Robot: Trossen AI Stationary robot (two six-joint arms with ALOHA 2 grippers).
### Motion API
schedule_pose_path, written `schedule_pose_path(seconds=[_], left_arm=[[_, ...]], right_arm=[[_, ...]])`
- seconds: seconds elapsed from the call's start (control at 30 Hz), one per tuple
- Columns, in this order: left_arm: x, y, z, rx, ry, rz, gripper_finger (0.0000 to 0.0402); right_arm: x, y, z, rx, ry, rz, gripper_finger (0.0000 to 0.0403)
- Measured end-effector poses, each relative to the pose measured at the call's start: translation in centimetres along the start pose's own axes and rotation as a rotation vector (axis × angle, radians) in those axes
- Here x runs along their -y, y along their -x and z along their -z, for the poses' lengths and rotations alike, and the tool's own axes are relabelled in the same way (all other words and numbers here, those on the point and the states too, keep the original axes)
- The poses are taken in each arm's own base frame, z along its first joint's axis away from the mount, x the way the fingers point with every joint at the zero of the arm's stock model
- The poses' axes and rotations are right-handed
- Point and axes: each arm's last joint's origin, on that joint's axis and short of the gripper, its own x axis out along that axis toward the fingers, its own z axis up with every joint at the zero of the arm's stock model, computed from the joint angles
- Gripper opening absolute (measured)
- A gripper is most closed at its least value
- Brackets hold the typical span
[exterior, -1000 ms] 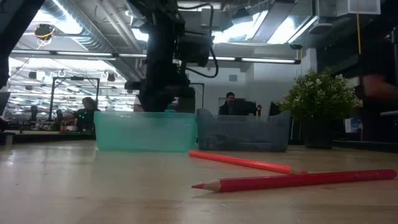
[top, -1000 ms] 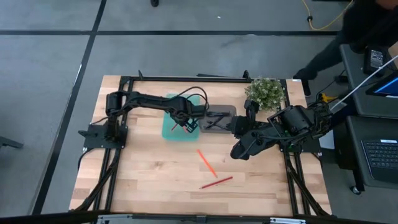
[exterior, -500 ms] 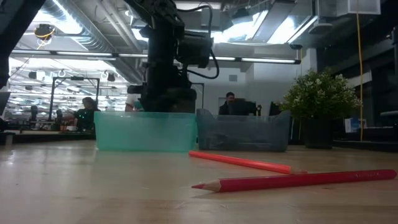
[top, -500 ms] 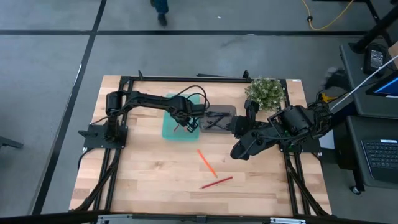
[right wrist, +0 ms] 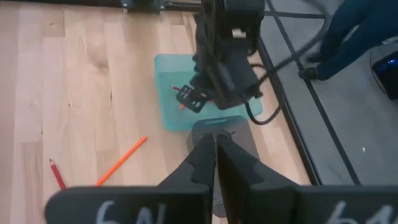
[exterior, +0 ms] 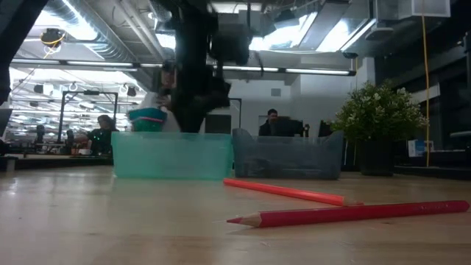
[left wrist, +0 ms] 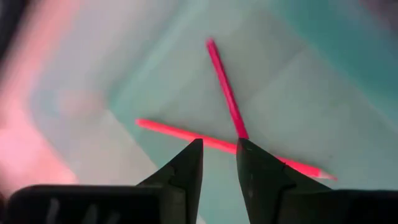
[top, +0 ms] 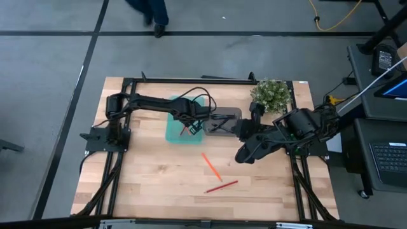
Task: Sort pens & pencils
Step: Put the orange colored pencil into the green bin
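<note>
L gripper (left wrist: 219,163) hangs over the teal tray (top: 173,132), at abt 11 o'clock from table centre in the high view. Fingers parted by a narrow gap, nothing between them. Below it, 2 red pencils (left wrist: 227,99) lie crossed on the tray floor, so those look sorted. Grey tray (top: 230,116), just beside the teal one at its 3 o'clock, holds a few dark sticks, prob pens; can't count them.

R gripper (right wrist: 215,163) waits at abt 3 o'clock, near the grey tray, fingers closed, holding nothing.

Still loose on the wood: an orange pen or pencil (top: 211,165) at abt 6 o'clock from centre, and a red pencil (top: 221,186) further out at 6. Judging by that, task is mostly done; 2 sticks left to tray up.
</note>
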Motion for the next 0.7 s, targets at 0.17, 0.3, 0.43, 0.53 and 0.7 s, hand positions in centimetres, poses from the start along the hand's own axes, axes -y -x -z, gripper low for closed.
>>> schedule_pose_path(seconds=[0.17, 0.3, 0.43, 0.53, 0.7], left_arm=[[-0.1, 4.4, 0.6, 0.065, -0.067, -0.052, 0.0090], [0.7, 7.7, 2.7, 0.075, -0.125, -0.046, 0.0090], [3.8, 10.5, 6.8, 0.086, -0.264, 0.047, 0.0090], [6.8, 12.3, 10.5, 0.124, -0.402, 0.128, 0.0090], [11.3, 14.1, 15.4, 0.269, -0.668, 0.257, 0.0090]], right_arm=[[-0.2, -0.3, 0.2, -0.012, 0.010, 0.005, 0.0019], [-0.3, -0.4, 0.2, -0.016, 0.012, 0.006, 0.0019], [-0.3, -0.4, 0.2, -0.015, 0.015, 0.006, 0.0019], [-0.2, -0.4, 0.2, -0.006, 0.017, 0.027, 0.0019], [0.0, -0.4, 0.1, 0.023, 0.019, 0.089, 0.0019]])
